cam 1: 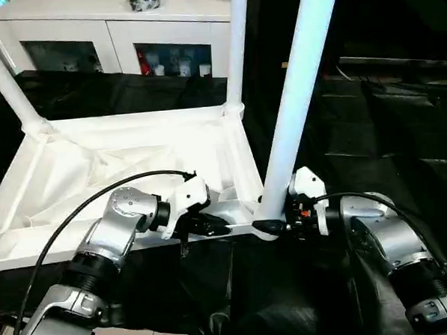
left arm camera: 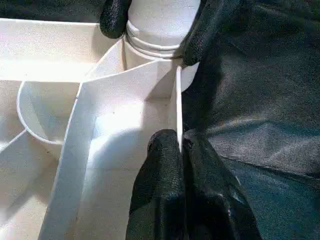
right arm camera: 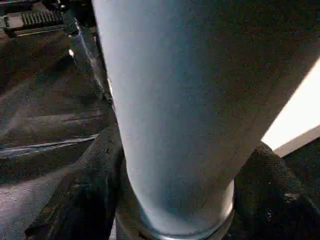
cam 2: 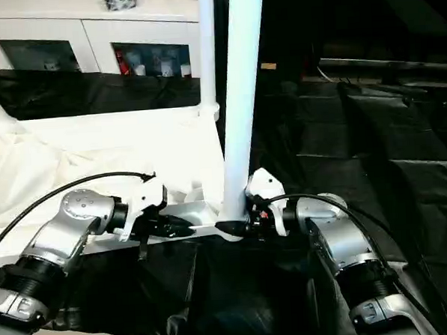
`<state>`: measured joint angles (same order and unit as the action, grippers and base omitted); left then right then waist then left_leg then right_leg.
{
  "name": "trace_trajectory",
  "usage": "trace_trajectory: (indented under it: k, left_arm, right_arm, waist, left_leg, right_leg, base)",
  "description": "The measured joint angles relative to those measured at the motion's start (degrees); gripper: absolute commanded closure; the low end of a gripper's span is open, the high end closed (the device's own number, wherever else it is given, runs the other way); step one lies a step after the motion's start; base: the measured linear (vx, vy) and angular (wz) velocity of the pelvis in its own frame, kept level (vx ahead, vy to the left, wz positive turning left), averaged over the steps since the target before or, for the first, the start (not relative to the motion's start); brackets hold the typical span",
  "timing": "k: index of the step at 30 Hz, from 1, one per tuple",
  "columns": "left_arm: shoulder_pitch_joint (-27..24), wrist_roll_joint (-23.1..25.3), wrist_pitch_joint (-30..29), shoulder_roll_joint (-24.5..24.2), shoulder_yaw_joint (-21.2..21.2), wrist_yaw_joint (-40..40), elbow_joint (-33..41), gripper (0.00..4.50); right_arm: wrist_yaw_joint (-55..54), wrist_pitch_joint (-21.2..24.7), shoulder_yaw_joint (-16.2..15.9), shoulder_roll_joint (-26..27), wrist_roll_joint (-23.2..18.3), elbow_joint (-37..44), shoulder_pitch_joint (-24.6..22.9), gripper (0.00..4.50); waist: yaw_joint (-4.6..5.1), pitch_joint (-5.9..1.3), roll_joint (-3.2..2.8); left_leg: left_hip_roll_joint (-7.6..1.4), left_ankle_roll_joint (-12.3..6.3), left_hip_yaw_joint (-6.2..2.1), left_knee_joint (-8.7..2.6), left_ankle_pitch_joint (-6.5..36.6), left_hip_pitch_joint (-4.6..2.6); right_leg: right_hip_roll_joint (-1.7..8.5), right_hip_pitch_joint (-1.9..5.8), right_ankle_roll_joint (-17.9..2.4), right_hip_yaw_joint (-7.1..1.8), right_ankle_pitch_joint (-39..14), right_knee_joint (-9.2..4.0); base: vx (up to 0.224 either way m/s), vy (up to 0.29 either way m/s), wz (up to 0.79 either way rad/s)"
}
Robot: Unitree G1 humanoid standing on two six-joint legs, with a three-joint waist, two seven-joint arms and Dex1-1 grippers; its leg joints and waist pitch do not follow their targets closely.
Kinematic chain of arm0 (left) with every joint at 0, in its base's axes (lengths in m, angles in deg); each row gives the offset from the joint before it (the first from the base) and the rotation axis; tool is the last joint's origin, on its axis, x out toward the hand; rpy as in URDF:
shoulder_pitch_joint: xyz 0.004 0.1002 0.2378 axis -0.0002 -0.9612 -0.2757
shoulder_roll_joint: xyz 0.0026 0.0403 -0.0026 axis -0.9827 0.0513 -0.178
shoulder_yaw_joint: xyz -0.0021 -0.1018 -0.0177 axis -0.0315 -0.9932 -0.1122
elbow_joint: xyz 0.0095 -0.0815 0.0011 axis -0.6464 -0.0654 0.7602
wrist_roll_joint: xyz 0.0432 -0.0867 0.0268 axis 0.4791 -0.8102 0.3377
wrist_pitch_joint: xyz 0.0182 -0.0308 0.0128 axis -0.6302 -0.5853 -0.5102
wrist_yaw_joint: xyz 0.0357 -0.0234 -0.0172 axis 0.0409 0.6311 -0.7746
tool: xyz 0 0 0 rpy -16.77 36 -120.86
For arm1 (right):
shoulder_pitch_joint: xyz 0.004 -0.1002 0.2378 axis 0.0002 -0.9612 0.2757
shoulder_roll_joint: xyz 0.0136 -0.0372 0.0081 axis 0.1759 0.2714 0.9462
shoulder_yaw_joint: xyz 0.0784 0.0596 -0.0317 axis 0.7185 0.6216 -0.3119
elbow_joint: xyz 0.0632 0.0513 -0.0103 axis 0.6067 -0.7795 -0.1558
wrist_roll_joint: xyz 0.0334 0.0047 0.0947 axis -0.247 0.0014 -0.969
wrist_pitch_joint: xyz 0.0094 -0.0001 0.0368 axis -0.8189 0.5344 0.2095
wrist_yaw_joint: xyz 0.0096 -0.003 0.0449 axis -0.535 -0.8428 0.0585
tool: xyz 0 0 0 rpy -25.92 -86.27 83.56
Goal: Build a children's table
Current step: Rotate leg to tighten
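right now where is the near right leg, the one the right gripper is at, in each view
Left eye view: the leg rises right of centre, from the tabletop corner.
Right eye view: the leg stands at centre.
Left wrist view: its base sits at top, between the right gripper's fingers.
Right wrist view: its shaft runs down the middle.
Shared landmark: that corner socket.

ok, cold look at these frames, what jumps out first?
The tall white tubular leg rising from the near right corner socket of the upturned white plastic tabletop, with the right gripper around its base. Beside it, the left gripper is shut on the tabletop's thin near rim. Two more white legs stand in the far corners.
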<state>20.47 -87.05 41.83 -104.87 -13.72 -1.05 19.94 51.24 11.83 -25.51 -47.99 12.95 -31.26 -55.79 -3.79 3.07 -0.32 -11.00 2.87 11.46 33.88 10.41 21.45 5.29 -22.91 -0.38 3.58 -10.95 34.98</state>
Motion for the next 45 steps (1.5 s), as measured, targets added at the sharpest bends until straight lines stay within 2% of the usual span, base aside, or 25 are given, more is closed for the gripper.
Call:
trace_trajectory:
  k: [5,7,12,17,23,25,28,30,39,42,45]
  left_arm:
    - [-0.3,0.0,0.0,-0.2,0.1,0.0,0.3,4.50]
    - [-0.3,0.2,-0.1,0.1,0.1,-1.5,0.3,4.50]
    - [1.8,3.4,-2.0,5.4,-2.0,-14.1,-3.3,4.50]
    - [3.6,4.9,-5.9,10.3,-2.7,-23.4,-4.9,4.50]
    - [4.5,6.3,-7.9,13.4,-2.8,-27.8,-5.2,4.50]
    - [4.5,6.5,-7.9,13.6,-2.8,-27.9,-5.2,4.50]
    - [4.5,6.6,-7.8,13.5,-2.8,-27.9,-5.1,4.50]
    - [4.5,6.6,-7.7,13.0,-2.6,-27.3,-4.9,4.50]
    - [2.8,5.2,-3.8,7.7,-1.6,-18.2,-2.5,4.50]
    - [2.2,3.6,-2.2,5.5,-1.2,-12.7,-2.1,4.50]
    - [1.5,2.4,-1.1,3.7,-0.6,-8.2,-1.4,4.50]
  right_arm:
    - [0.0,0.2,0.0,0.7,-0.3,0.4,-0.6,1.84]
    - [-2.1,0.2,1.1,1.8,-0.3,0.2,-1.2,1.85]
    - [-21.2,-0.4,5.7,9.2,2.6,-6.1,1.5,1.85]
    - [-36.2,0.0,9.1,14.7,3.9,-9.9,3.8,1.85]
    - [-43.5,0.2,11.9,17.5,4.1,-11.8,5.3,1.85]
    - [-43.5,-0.3,12.2,17.6,4.1,-12.1,5.4,1.15]
    - [-42.7,-0.3,12.7,18.0,2.9,-12.0,5.4,1.13]
    - [-41.8,-0.3,12.7,17.8,2.8,-12.0,5.4,0.74]
    - [-23.1,-0.3,7.6,9.4,2.5,-7.7,3.3,0.69]
    - [-14.6,-0.3,4.6,5.1,1.8,-4.9,2.4,0.69]
    - [-8.8,-0.4,3.3,3.6,1.1,-2.8,1.8,0.69]
  waist:
    - [-0.01,-0.02,0.05]
    - [0.07,-0.03,0.07]
    - [1.02,-0.05,0.11]
    - [1.72,-0.06,0.09]
    - [1.68,-0.11,0.06]
    - [1.61,-0.11,0.05]
    - [1.67,-0.12,0.04]
    - [1.72,-0.11,0.05]
    - [1.83,-0.07,-0.01]
    - [1.60,-0.06,0.00]
    - [1.11,-0.04,0.03]
  left_leg:
    - [0.00,0.00,0.00,0.00,0.0,0.00]
    - [0.00,0.00,0.00,0.01,0.0,-0.02]
    - [0.02,0.01,0.00,0.01,0.0,-0.20]
    - [0.04,0.01,-0.01,-0.01,0.0,-0.22]
    - [0.08,0.01,-0.01,-0.01,0.0,-0.19]
    - [0.07,0.01,-0.01,-0.01,0.0,-0.19]
    - [0.07,0.01,-0.01,-0.01,0.0,-0.18]
    - [0.06,0.01,-0.01,-0.02,0.0,-0.17]
    - [-0.02,0.00,-0.02,-0.12,0.0,-0.03]
    - [-0.02,0.00,-0.02,-0.11,0.0,0.00]
    - [-0.02,0.00,-0.01,-0.08,0.0,0.03]
  right_leg:
    - [0.00,0.00,0.0,0.00,0.0,0.00]
    - [0.00,0.01,0.0,0.00,0.0,0.01]
    - [0.00,0.08,0.0,-0.05,0.0,0.04]
    - [0.00,0.10,0.2,-0.07,-0.1,0.02]
    - [0.00,0.14,-0.1,-0.09,0.0,0.01]
    - [0.00,0.14,0.0,-0.08,0.0,0.01]
    - [0.00,0.13,0.0,-0.08,0.0,0.00]
    - [0.00,0.10,0.0,-0.08,0.0,0.00]
    - [-0.06,-0.10,0.1,0.00,0.0,0.00]
    - [-0.05,-0.11,0.1,0.01,0.0,-0.01]
    - [-0.03,-0.10,0.1,0.02,0.0,0.00]
  base:
    - [0.000,0.000,0.00]
    - [0.000,0.000,0.00]
    - [0.000,0.000,0.00]
    - [0.000,0.000,0.00]
    - [0.000,0.000,0.00]
    - [0.000,0.000,0.00]
    - [0.000,0.000,0.00]
    - [0.000,0.000,0.00]
    - [0.000,0.000,0.00]
    - [0.000,0.000,0.00]
    - [0.000,0.000,0.00]
